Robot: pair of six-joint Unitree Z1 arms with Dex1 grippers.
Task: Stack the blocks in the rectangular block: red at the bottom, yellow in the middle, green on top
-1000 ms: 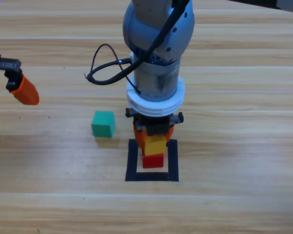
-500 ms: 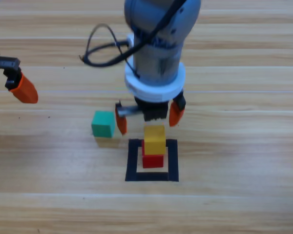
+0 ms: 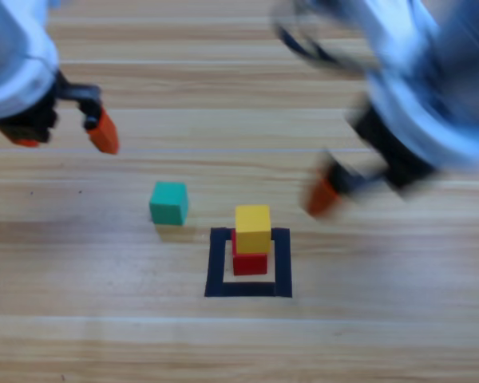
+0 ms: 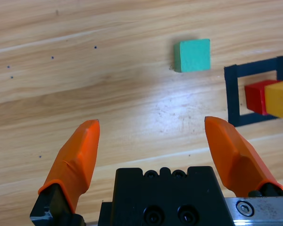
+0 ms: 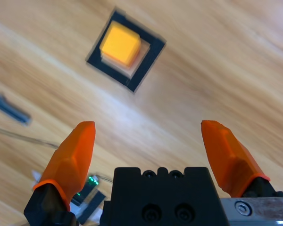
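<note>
high view: yellow cube point(image 3: 253, 228) sits on red cube point(image 3: 250, 260) inside the tape square point(image 3: 216, 263); green cube point(image 3: 169, 202) lies on the table just left of it, apart. next job looks like the green pick: left gripper point(image 4: 153, 141), jaws wide & empty, should drop square over it, close on flat sides, w/o nudging the stack. left arm hangs at upper left; right gripper point(image 5: 151, 146), wide open too, is up right of the stack.
</note>
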